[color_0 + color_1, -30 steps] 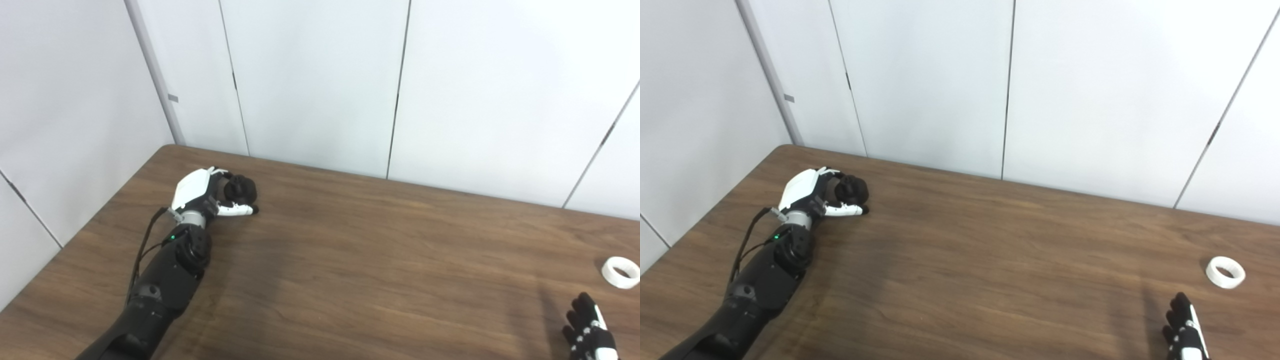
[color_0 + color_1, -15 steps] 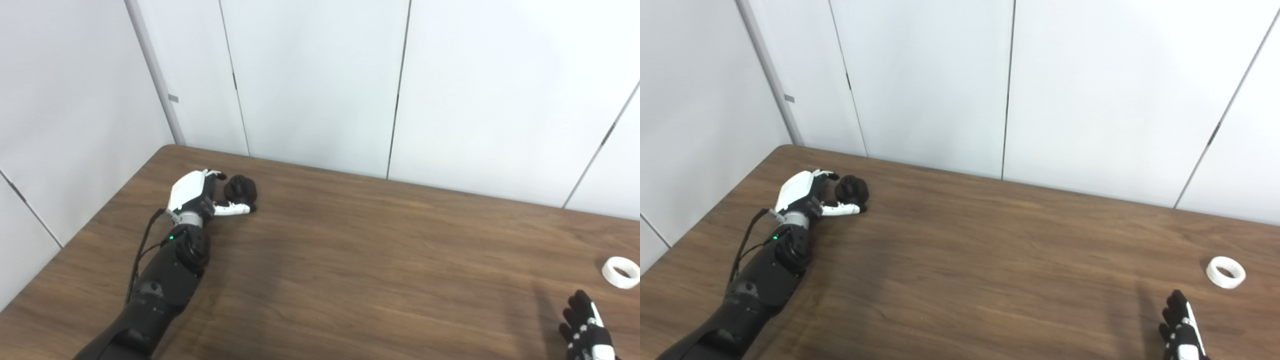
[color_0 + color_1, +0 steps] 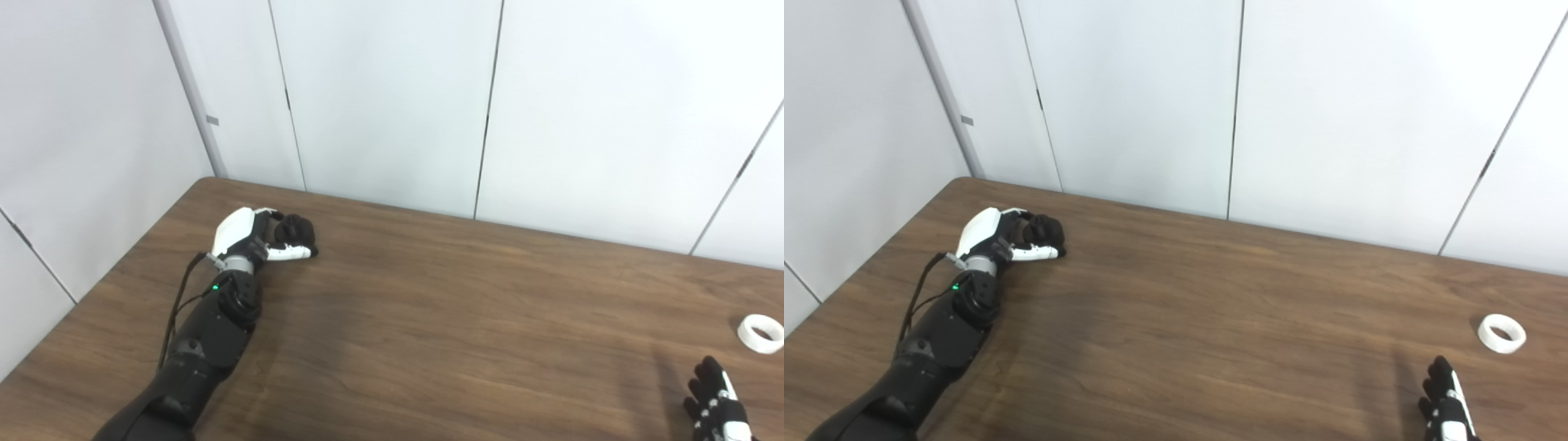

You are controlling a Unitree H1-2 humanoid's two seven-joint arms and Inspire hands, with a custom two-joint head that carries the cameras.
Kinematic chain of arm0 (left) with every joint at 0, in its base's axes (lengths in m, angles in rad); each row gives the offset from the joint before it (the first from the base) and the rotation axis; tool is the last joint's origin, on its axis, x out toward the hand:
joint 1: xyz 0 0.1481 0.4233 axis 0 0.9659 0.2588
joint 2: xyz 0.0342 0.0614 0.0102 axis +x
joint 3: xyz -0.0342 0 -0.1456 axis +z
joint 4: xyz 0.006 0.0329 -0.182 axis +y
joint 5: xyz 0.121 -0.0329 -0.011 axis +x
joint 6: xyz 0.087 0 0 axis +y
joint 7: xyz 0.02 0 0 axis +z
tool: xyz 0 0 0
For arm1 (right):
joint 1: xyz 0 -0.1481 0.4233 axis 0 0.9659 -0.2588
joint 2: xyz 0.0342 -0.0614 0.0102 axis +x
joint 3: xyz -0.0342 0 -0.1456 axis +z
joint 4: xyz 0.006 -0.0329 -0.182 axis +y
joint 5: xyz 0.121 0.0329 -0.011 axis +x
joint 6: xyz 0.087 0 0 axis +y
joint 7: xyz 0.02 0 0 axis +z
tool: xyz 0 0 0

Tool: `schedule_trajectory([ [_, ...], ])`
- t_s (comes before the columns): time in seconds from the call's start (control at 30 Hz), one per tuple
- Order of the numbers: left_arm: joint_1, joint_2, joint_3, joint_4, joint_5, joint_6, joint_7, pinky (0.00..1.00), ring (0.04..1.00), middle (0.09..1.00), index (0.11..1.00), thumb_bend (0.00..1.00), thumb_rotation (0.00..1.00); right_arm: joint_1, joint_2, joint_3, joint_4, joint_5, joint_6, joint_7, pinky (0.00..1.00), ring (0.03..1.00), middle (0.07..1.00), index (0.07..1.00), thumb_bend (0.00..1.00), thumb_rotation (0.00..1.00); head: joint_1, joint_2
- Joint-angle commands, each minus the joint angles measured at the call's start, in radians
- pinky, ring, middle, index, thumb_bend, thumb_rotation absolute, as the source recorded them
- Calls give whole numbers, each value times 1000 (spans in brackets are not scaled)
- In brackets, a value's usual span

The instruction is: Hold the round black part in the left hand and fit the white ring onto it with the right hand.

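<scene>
no readable brands, labels or writing anywhere we can see; the only marking-like thing is a small green light on our left forearm point(image 3: 213, 288). the round black part point(image 3: 295, 228) is a small dark knobbly lump, matte, detail too fine to resolve, sitting at the far left of the wooden table point(image 3: 429, 318). our left hand point(image 3: 248, 236) lies around it: white back of hand up, fingers curled over the near side of the part, white thumb point(image 3: 293, 252) stretched along the table just below it. it looks like contact, but we cannot tell if the part is actually gripped or just cupped, and it appears to be resting on the table. the white ring point(image 3: 1500, 333) is a short, thick-walled plastic band, lying flat with its hole up, near the right edge of the table, well apart from the black part. our right hand point(image 3: 1447, 405) is at the bottom right, only partly in frame, black fingers pointing up and spread, holding nothing, near the ring but not touching it.
</scene>
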Motion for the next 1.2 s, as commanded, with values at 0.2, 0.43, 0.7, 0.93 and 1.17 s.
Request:
schedule_trajectory([
  [0.2,-54,24,0,-13,-2,-16,6,1000,990,923,791,956,350,14,26,-2,-54,-2,-1,-10,1000,1000,1000,1000,432,1000,-1,2],
  [0.43,-54,27,-6,-7,5,-8,15,1000,986,917,779,962,345,14,23,1,-63,-6,8,-8,1000,1000,1000,1000,407,1000,1,6],
  [0.7,-48,34,-7,-9,19,-4,32,1000,992,920,763,936,343,16,20,-1,-60,-5,2,-7,1000,1000,1000,1000,393,1000,5,7],
  [0.93,-44,23,11,8,8,-53,97,1000,944,847,535,647,101,15,16,-4,-58,6,-5,0,1000,1000,1000,1000,372,1000,7,7],
  [1.17,-45,19,14,41,10,-93,143,1000,893,787,483,523,48,16,14,-7,-64,9,3,-2,1000,1000,1000,1000,360,1000,12,8],
])
